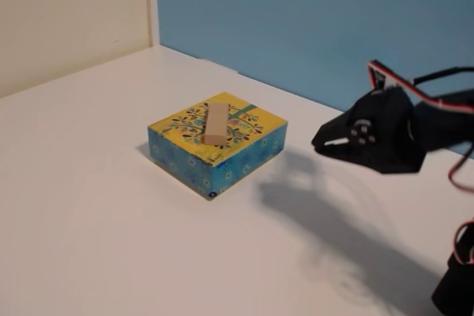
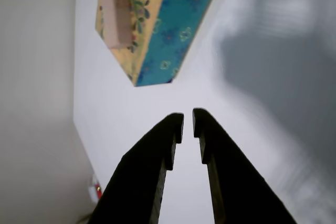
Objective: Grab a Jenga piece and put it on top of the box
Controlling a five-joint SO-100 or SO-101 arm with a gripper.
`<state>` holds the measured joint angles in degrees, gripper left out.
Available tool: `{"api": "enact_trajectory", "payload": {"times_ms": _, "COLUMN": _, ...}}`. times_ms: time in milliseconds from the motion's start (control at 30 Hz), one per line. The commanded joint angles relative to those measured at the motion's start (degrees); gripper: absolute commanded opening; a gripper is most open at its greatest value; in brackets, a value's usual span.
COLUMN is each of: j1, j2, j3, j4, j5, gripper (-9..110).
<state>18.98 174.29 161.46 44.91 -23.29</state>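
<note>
The Jenga piece (image 1: pixel 215 124) is a plain tan wooden block lying flat on the yellow floral top of the box (image 1: pixel 241 157), which has blue patterned sides. In the wrist view the box (image 2: pixel 176 30) is at the top with the Jenga piece (image 2: pixel 116 9) on it. My black gripper (image 1: pixel 317 140) hovers above the table to the right of the box, apart from it and pointing toward it. In the wrist view the gripper (image 2: pixel 188 121) has its fingers nearly together, with only a thin gap and nothing between them.
The white table (image 1: pixel 96 205) spreads wide in front of and left of the box. A blue wall (image 1: pixel 311 20) and a cream wall (image 1: pixel 67 12) stand behind. Red and black cables (image 1: pixel 444 79) run along the arm at the right.
</note>
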Motion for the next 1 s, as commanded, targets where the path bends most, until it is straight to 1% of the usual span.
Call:
{"api": "enact_trajectory", "payload": {"times_ms": 0, "j1": -0.09, "j2": 6.15, "j3": 2.99, "j4": 2.37, "j5": 0.18, "gripper": 0}}
{"api": "enact_trajectory", "payload": {"times_ms": 67, "j1": 0.0, "j2": 10.37, "j3": 5.19, "j4": 5.01, "j5": 0.62, "gripper": 0}}
{"api": "enact_trajectory", "payload": {"times_ms": 233, "j1": 0.97, "j2": 10.63, "j3": 8.61, "j4": 5.54, "j5": 1.49, "gripper": 0}}
{"api": "enact_trajectory", "payload": {"times_ms": 567, "j1": 3.08, "j2": 10.55, "j3": 8.35, "j4": 6.86, "j5": 3.87, "gripper": 0}}
{"api": "enact_trajectory", "payload": {"times_ms": 967, "j1": 2.99, "j2": 10.55, "j3": 8.35, "j4": 6.86, "j5": 4.04, "gripper": 0}}
